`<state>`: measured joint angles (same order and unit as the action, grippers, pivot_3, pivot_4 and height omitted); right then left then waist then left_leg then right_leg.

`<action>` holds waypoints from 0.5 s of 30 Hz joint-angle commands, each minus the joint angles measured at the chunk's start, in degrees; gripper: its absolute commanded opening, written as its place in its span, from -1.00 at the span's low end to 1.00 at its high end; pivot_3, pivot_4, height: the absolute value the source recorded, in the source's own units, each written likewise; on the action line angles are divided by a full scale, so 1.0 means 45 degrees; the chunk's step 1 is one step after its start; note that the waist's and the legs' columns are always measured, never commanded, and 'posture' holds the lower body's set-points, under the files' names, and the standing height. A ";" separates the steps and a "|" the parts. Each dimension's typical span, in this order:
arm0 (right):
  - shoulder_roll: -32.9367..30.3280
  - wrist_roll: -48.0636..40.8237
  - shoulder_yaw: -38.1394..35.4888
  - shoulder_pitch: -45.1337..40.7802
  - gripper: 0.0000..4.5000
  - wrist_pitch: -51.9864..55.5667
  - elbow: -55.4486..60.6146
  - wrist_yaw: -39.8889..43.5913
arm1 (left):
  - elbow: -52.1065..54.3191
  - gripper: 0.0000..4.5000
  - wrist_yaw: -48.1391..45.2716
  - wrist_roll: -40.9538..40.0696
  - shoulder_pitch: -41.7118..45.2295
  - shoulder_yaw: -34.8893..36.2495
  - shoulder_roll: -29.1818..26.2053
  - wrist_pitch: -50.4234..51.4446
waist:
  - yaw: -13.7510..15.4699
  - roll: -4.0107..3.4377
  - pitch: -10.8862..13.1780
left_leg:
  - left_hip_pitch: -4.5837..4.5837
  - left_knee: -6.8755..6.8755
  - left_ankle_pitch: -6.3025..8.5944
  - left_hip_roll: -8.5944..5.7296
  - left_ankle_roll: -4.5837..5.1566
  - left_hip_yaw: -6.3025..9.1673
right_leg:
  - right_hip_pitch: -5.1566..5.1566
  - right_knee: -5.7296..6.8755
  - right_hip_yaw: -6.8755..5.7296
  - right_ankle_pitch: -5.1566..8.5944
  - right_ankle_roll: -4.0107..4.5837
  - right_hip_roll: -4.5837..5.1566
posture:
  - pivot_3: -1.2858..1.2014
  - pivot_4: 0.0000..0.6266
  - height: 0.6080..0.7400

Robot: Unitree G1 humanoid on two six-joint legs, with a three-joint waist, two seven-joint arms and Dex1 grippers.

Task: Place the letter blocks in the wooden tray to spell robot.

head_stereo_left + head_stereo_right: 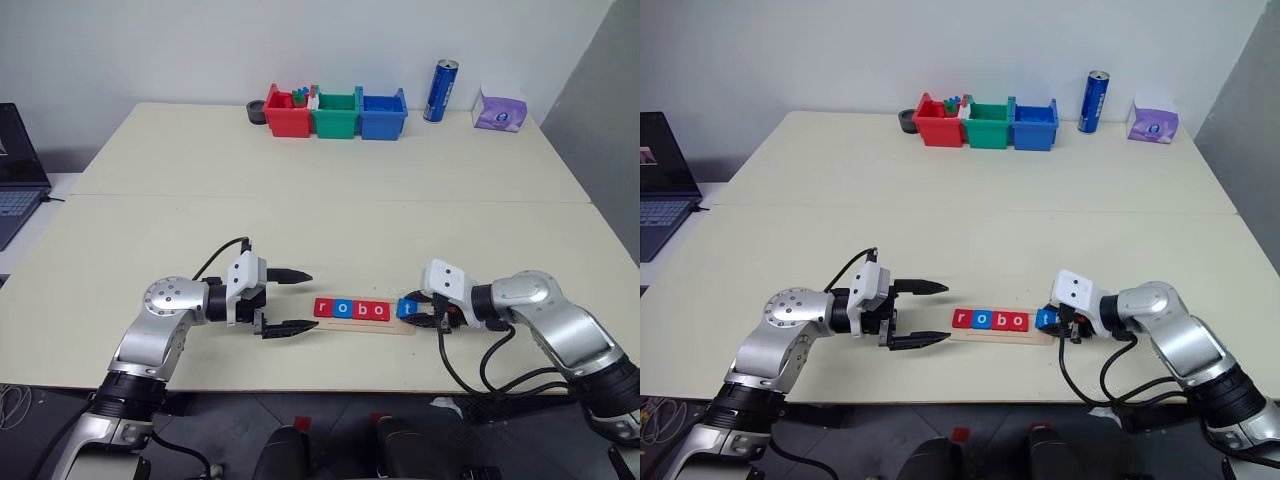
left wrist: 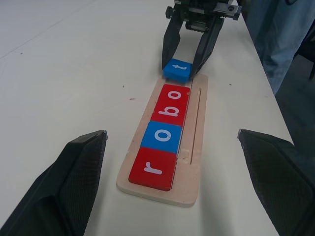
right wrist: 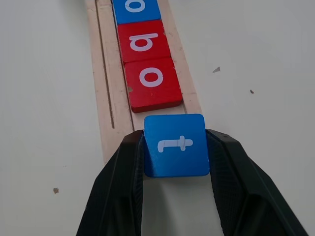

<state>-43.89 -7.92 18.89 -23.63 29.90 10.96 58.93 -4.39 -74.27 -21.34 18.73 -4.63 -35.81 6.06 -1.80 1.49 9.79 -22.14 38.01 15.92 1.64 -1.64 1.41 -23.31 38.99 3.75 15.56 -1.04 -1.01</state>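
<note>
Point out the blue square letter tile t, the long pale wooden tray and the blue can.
blue t tile [image 3: 175, 145], right wrist view, top face.
pale wooden tray [image 2: 196, 162], left wrist view, bare grooved edge.
blue can [image 1: 441, 91], left eye view, side.

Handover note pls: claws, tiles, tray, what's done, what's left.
Left claw: open, holding nothing, at the tray's r end.
Right claw: shut on the blue t tile, at the tray's other end.
Wooden tray: holds red r, blue o, red b, red o in a row.
Done: four letters in the tray.
Left: set t in the last slot after the second o, release.
</note>
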 commanded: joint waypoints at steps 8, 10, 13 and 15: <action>0.0153 -0.0007 -0.0086 -0.0425 -0.35 -0.0303 -0.0015 0.0547 | 0.0055 1.00 0.0021 -0.0165 -0.0111 0.0386 0.0027 -0.0529 | 0.0001 0.0000 0.0000 | 0.0000 0.0001 0.0000 0.0000 0.0000 0.0001 | 0.0000 0.0001 -0.0001 -0.0002 0.0003 0.0001 | 0.03 -0.52 1.00; 0.0229 -0.0001 -0.0089 -0.0480 -0.35 -0.0258 -0.0023 0.0537 | -0.0055 1.00 0.0000 -0.0149 -0.0120 0.0376 0.0040 -0.0646 | 0.0001 0.0000 0.0000 | 0.0000 0.0001 0.0000 0.0000 0.0000 0.0001 | 0.0000 0.0001 -0.0001 -0.0002 0.0004 0.0001 | 0.03 -0.52 1.00; 0.0315 0.0026 -0.0098 -0.0534 -0.35 -0.0197 -0.0048 0.0510 | -0.0166 1.00 -0.0030 -0.0141 -0.0120 0.0367 0.0043 -0.0752 | 0.0000 0.0000 0.0000 | 0.0000 0.0001 0.0000 0.0000 0.0000 0.0001 | 0.0000 0.0001 -0.0004 -0.0003 0.0005 0.0001 | 0.03 -0.52 1.00; 0.0316 0.0066 -0.0072 -0.0543 -0.35 -0.0171 -0.0070 0.0533 | -0.0258 1.00 -0.0055 -0.0131 -0.0119 0.0362 0.0043 -0.0842 | 0.0000 0.0000 0.0000 | 0.0000 0.0001 0.0000 0.0000 0.0000 0.0001 | 0.0000 0.0001 -0.0002 -0.0003 0.0005 0.0001 | 0.03 -0.52 1.00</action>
<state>-42.42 -7.81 19.33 -25.08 29.23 10.00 61.04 -5.60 -74.41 -21.40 18.30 -4.27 -35.70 3.26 -1.80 1.49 9.79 -22.14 38.02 15.92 1.63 -1.64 1.42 -23.31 38.99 3.75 15.54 -1.01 -1.00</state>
